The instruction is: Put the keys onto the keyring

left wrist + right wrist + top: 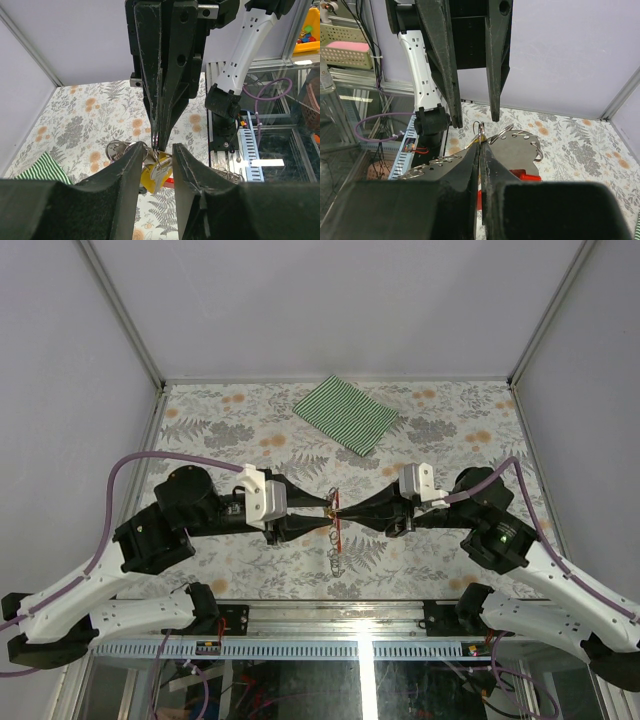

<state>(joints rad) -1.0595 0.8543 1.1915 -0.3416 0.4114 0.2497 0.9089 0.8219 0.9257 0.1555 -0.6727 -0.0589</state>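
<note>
Hands meet tip to tip over the middle of the floral worktop [220,420], the left hand [326,509] reaching in from the left and the right hand [346,510] from the right. Between them is the keyring [338,528]. From above, its thin red strap shows as a short line running from the near side to the far side, so its long axis lies across the line of the two arms. A bit of silver chain [335,562] trails from its near end toward the arm bases; whether it touches the worktop cannot be told.

The right hand is pinched tight on the keyring. In its own wrist view the fingers are pressed together, red shows in the slit between them, and a small silver ring [479,128] stands up just past their tips. The left hand is parted narrowly, with its two fingers straddling that ring on either side and no clear contact with it.

In the left wrist view a yellow key [149,176] lies low in the gap between the left fingers, just under the right hand's closed tips. Only its yellow head shows plainly, so the direction of its blade cannot be made out.

A green striped cloth [347,413] lies flat at the far side of the worktop, well apart from both hands.
</note>
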